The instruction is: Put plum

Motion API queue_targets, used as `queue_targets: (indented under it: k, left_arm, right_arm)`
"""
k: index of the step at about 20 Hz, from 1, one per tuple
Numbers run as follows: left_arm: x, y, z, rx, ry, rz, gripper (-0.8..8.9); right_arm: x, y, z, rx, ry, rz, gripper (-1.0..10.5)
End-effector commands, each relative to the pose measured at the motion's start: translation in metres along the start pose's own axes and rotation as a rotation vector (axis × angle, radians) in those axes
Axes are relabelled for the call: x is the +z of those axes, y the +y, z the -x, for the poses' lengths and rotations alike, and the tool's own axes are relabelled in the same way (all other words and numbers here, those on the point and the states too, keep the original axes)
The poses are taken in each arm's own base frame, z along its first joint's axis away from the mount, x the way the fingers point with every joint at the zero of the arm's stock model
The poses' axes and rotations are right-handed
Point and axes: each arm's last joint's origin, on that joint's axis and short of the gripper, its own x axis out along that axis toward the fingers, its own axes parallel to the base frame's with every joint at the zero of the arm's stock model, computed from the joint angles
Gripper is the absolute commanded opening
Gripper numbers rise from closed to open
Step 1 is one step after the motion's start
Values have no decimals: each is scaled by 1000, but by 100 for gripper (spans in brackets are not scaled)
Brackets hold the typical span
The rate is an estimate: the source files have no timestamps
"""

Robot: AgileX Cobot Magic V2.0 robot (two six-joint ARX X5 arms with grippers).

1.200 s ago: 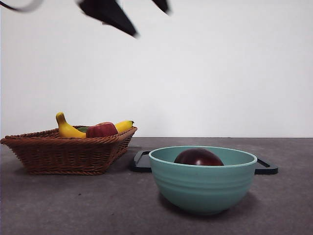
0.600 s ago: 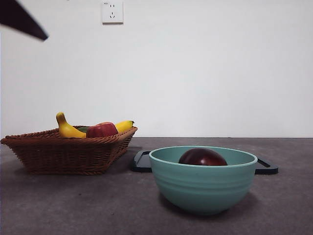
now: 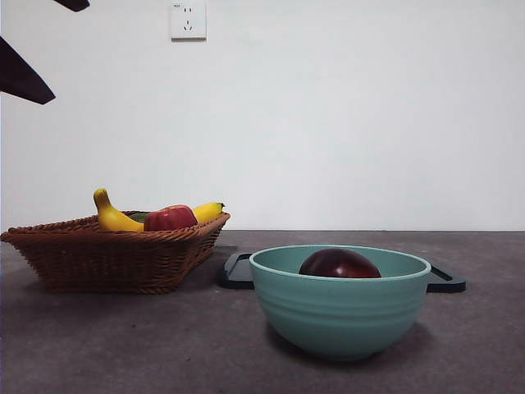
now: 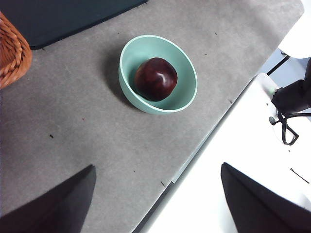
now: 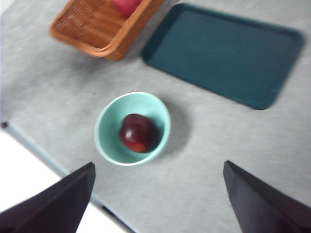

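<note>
The dark maroon plum [image 3: 339, 263] lies inside the teal bowl [image 3: 340, 312] at the front of the table. It also shows in the left wrist view [image 4: 155, 78] and the right wrist view [image 5: 138, 132], resting in the bowl [image 4: 129, 83] [image 5: 104, 136]. My left gripper [image 4: 158, 204] is open and empty, high above the table's edge and away from the bowl. My right gripper [image 5: 158, 199] is open and empty, high above the table, to the right of the bowl. A black arm tip [image 3: 20, 78] shows at the front view's top left corner.
A wicker basket [image 3: 107, 254] at the left holds a banana [image 3: 111, 215], a red apple [image 3: 171, 218] and other fruit. A dark tray [image 5: 228, 53] lies flat behind the bowl. A wall socket [image 3: 188, 20] is on the white wall.
The arm that hung at the top of the front view has drawn away to the top left corner. The plum shifted slightly in the bowl and now lies still.
</note>
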Motion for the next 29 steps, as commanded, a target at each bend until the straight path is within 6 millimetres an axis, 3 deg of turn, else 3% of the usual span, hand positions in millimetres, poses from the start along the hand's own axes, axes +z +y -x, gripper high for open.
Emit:
queue_targets:
  k: [1,7,15,22,29]
  left_arm:
    - [3,-1,1,-11,-12,-10,404]
    - [3,-1,1,-11,-13,-11,404]
    - [3,-1,1,-11,-12,-11,404]
    - [3,-1,1,-11,-13,-11,404]
    - [3,-1,1,-11,-13,-11,404]
  right_arm:
    - [-2,-8,-23,28,54,-54,423]
    - [-16,-22,-100,85,122,-107,422]
    - [-16,-19,-173,-29,202,-40,322]
    - [-22,-16,-204,-51,255,-7,129]
    - [-21,-12,-208,-38,240,-10,9]
